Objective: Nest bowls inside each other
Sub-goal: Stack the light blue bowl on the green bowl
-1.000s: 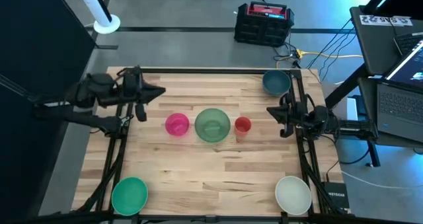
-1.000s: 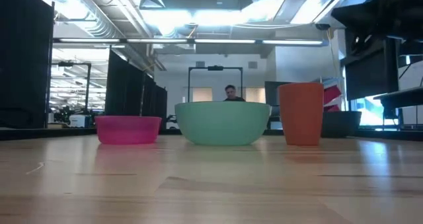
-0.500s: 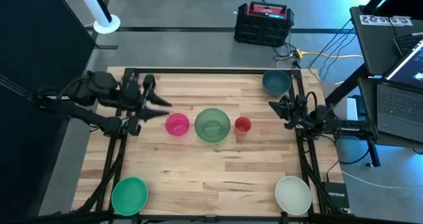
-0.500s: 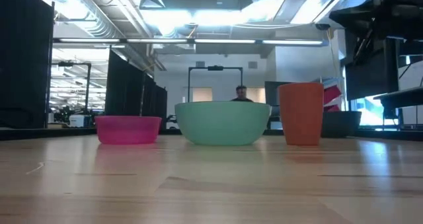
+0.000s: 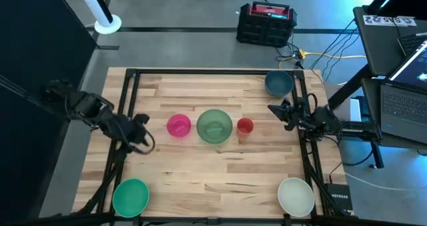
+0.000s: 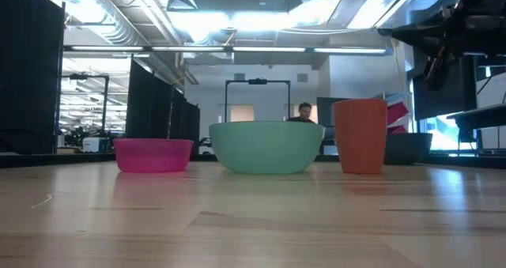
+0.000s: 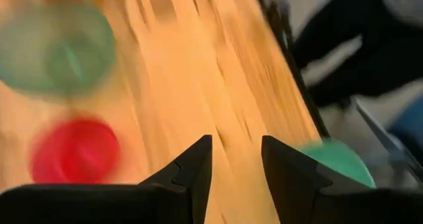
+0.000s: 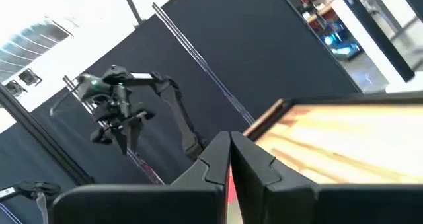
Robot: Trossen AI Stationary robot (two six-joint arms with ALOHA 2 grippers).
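Seemingly to start the nesting, the left hand hangs with fingers parted and empty just left of the pink bowl, beside the large green bowl mid-worktop, while the right hand, clenched shut, waits at the right edge.

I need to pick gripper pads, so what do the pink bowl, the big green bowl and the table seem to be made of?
Pink bowl: probably plastic, with an even saturated colour, a thin rim and a slightly see-through look.
Big green bowl: likely translucent plastic; its wall glows pale and smooth.
Table: wood, shown by planks with visible grain and a soft sheen that mirrors the bowls in the low view.
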